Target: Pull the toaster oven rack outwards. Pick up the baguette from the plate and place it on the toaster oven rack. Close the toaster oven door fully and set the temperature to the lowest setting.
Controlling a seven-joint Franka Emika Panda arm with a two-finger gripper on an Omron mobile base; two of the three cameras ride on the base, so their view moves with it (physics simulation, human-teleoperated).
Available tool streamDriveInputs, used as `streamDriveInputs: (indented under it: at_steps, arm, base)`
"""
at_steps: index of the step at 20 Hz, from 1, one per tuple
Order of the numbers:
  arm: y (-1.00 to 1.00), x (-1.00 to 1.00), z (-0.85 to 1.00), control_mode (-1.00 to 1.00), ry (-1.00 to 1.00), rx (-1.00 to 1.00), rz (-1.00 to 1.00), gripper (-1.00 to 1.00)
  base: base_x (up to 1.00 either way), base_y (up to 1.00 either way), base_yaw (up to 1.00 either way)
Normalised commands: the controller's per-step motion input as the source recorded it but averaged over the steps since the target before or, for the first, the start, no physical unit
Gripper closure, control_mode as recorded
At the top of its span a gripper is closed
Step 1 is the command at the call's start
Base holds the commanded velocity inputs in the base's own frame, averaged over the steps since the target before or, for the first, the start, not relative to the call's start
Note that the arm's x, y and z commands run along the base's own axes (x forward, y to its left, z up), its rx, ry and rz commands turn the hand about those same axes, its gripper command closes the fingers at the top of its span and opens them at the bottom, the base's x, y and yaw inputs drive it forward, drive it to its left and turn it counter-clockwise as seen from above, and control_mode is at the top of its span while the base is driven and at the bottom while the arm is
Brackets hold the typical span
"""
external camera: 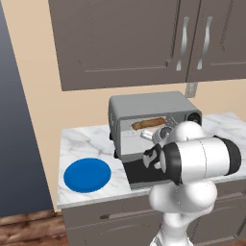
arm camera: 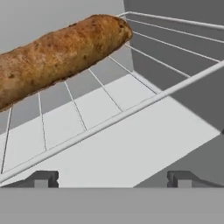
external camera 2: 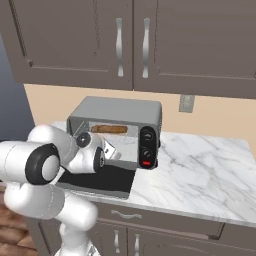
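Now our gripper (arm camera: 112, 178), fingers spread and empty, faces the crusty brown baguette (arm camera: 57, 59) lying on the silver wire rack (arm camera: 109, 120) upper left, so next we judge the dark-glass drop-down door (external camera 2: 100, 181) needs lifting shut.

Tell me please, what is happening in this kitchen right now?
A white robot arm works at the boxy grey toaster oven, whose dark glass door lies open. The brown crusty baguette rests on the silver wire rack. The round blue plate is bare. The gripper is open, empty.

baguette (arm camera: 57, 57) on rack (arm camera: 131, 111) — plate (external camera: 87, 175) left of oven (external camera: 153, 120)
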Motion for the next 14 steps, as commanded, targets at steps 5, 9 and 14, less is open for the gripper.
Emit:
streamDriveInputs:
  at_steps: [5,9,14]
  arm:
    - [0.00,-0.30,0.18,-1.00,-0.12,0.01,0.02,-1.00]
    - [0.00,-0.80,0.82,-1.00,-0.08,0.08,0.10,-1.00]
    - [0.00,-0.95,0.74,-1.00,-0.03,0.07,0.12,-1.00]
  base:
    - [0.00,0.00,0.00]
    - [0.00,0.00,0.00]
    - [0.00,0.00,0.00]
